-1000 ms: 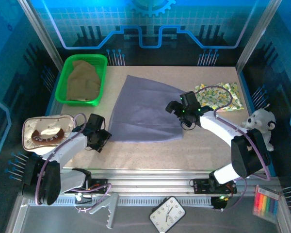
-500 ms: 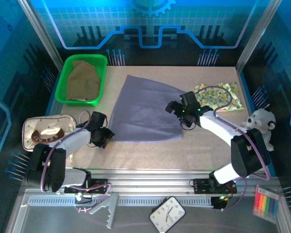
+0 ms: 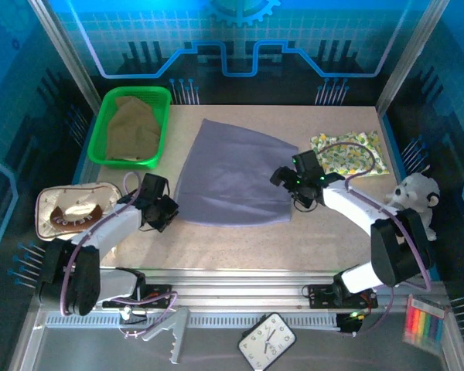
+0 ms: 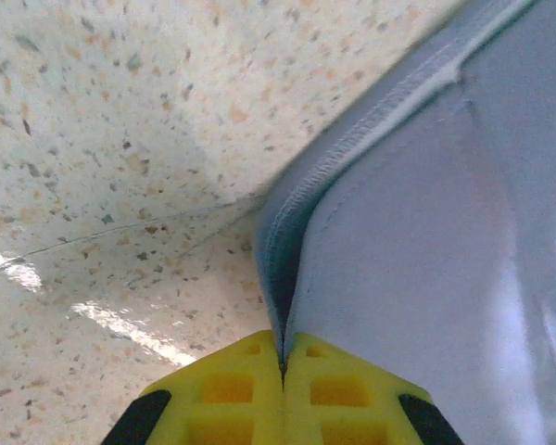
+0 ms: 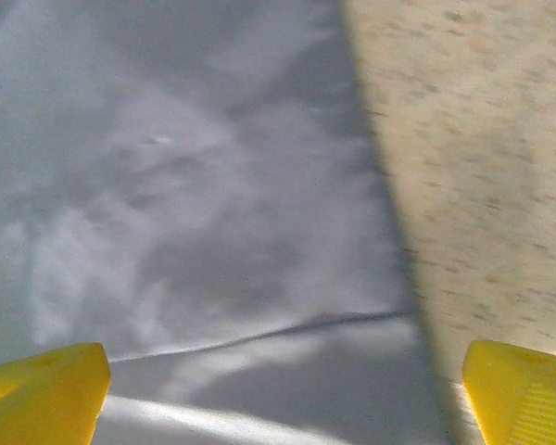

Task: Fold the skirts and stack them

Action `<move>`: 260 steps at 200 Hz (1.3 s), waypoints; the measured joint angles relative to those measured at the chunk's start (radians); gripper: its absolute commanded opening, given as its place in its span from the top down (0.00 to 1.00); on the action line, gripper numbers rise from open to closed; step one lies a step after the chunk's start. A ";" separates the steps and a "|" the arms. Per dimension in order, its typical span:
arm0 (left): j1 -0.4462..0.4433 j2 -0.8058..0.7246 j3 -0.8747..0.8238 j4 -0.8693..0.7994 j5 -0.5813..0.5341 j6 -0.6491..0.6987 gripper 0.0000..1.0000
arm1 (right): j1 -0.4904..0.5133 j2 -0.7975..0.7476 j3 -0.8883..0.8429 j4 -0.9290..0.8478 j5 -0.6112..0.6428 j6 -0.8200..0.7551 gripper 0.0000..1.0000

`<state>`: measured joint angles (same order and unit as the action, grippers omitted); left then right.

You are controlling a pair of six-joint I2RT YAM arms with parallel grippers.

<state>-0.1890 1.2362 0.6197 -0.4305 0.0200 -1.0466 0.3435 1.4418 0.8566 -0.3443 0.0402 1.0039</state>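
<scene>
Robot lab test cell.
2 robot arms sit bolted to an aluminium rail at the edge of a speckled bench, boxed in by metal posts and blue walls printed with gear and circuit graphics.

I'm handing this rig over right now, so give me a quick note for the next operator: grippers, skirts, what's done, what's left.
Left gripper: shut on the lavender skirt at its near-left hem corner.
Right gripper: open over its right edge.
Floral skirt: looks folded, far right.
Olive-tan skirt: bunched in the green basket.
Left: fold lavender and olive-tan, stack all three.
</scene>
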 measured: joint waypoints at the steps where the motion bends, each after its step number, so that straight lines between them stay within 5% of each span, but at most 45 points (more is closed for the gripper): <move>1: 0.000 -0.004 0.001 -0.003 0.000 0.000 1.00 | -0.002 -0.002 -0.003 0.000 -0.002 -0.002 0.03; 94: 0.000 -0.060 0.042 -0.060 0.003 0.000 1.00 | -0.131 -0.134 -0.220 -0.095 -0.269 -0.064 0.60; 216: 0.000 -0.022 0.046 -0.059 0.015 0.000 1.00 | -0.098 0.017 -0.238 0.089 -0.394 -0.009 0.62; 260: 0.000 -0.019 0.046 -0.058 0.021 0.000 1.00 | -0.085 0.029 -0.251 0.140 -0.393 0.015 0.72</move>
<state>-0.1890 1.2167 0.6659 -0.4889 0.0414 -1.0466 0.2588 1.4708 0.6052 -0.2043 -0.3531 1.0187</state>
